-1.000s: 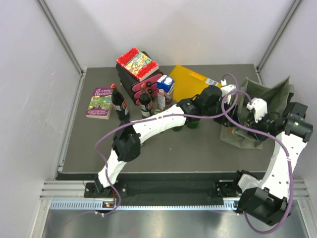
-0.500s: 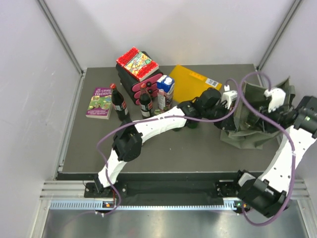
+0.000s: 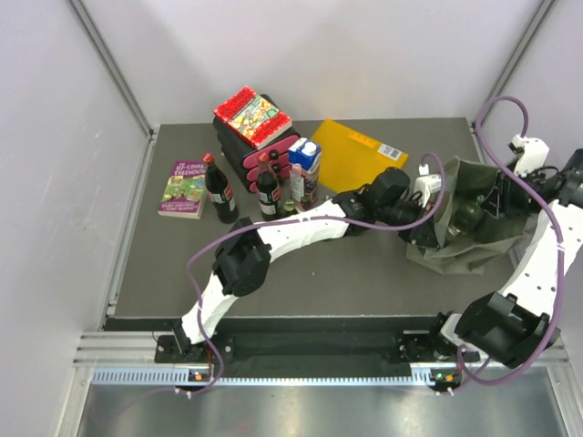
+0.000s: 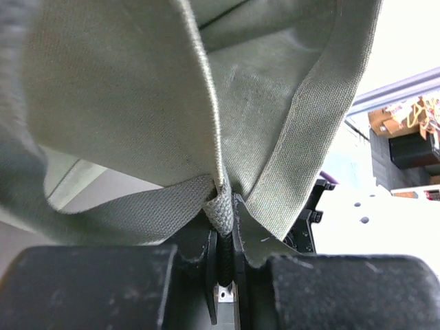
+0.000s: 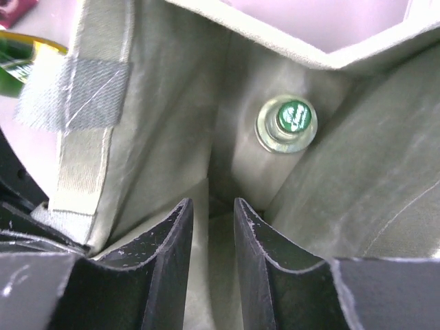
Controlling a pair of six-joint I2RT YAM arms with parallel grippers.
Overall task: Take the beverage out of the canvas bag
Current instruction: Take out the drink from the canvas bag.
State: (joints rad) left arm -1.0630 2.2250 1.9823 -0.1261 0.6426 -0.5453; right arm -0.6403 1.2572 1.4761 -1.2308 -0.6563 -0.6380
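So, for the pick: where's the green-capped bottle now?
The green-capped bottle stands inside the canvas bag, right side of the table, by a corner fold in right wrist view.

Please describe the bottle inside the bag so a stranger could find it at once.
On the right side of the table stands the open olive-green canvas bag. Deep inside it, seen from above, stands a bottle. Its green cap sets it apart from the red-capped bottles outside.

Robot lab test cell: plain white wall panels (image 3: 364, 55), aluminium frame struts (image 3: 109, 64), grey table (image 3: 346, 273), mounting rail (image 3: 127, 350) along near edge.
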